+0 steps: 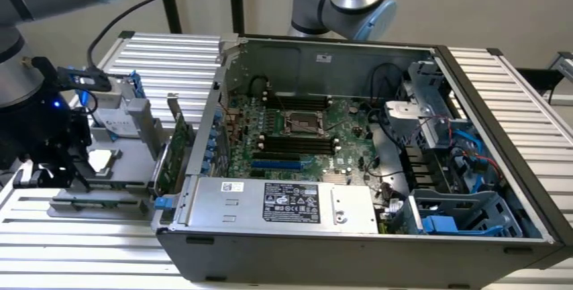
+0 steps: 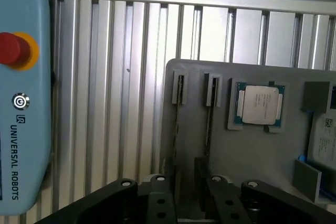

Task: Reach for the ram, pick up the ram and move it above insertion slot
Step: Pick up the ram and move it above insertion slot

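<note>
fingers (image 2: 201, 171) apart beside the thin green ram (image 2: 177, 129), standing edge-on in grey holder (image 2: 262, 150).

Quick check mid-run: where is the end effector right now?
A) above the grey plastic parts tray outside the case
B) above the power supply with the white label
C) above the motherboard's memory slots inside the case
A: the end effector hangs over the grey plastic parts tray, which sits on the ribbed aluminium table beside the open dark computer case.
</note>
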Tool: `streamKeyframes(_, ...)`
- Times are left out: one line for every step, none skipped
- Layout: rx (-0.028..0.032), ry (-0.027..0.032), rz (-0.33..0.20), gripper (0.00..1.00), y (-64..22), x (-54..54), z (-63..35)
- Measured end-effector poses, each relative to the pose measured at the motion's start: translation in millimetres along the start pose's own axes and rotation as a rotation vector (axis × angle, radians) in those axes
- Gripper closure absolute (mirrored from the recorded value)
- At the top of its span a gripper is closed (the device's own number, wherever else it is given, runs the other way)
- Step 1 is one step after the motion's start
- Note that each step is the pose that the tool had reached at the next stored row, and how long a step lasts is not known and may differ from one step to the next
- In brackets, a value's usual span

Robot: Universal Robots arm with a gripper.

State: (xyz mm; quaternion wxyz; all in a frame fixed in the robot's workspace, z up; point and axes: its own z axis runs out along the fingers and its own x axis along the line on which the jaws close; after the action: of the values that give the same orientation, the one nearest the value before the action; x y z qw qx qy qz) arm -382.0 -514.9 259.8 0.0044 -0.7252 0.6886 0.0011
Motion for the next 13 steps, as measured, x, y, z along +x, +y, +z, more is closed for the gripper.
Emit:
streamKeyframes(0.0, 0.0, 0.0, 0.69, -0.2, 1.4, 1.8)
streamKeyframes(0.0001, -0.0001, 0.0, 0.69, -0.5, 2.5, 3.6)
streamKeyframes(0.0003, -0.0002, 0.0, 0.69, -0.9, 3.2, 5.5)
streamKeyframes(0.0, 0.0, 0.0, 0.69, -1.4, 3.6, 7.3)
streamKeyframes(-0.0001, 0.0001, 0.0, 0.69, -1.8, 3.8, 9.1)
streamKeyframes(0.0, 0.0, 0.0, 0.69, -2.1, 3.8, 10.9)
streamKeyframes(0.0, 0.0, 0.0, 0.69, -2.3, 3.9, 12.7)
streamKeyframes(0.0, 0.0, 0.0, 0.69, -2.5, 4.0, 14.5)
streamKeyframes(0.0, 0.0, 0.0, 0.69, -2.7, 4.0, 16.4)
streamKeyframes(-0.0001, 0.0, 0.0, 0.69, -2.7, 4.1, 18.2)
streamKeyframes(0.0, 0.0, 0.002, 0.69, -2.7, 4.1, 20.0)
streamKeyframes(0.0, 0.0, 0.006, 0.69, -2.7, 4.1, 21.8)
streamKeyframes(0.0, 0.0, 0.015, 0.69, -2.7, 4.1, 23.6)
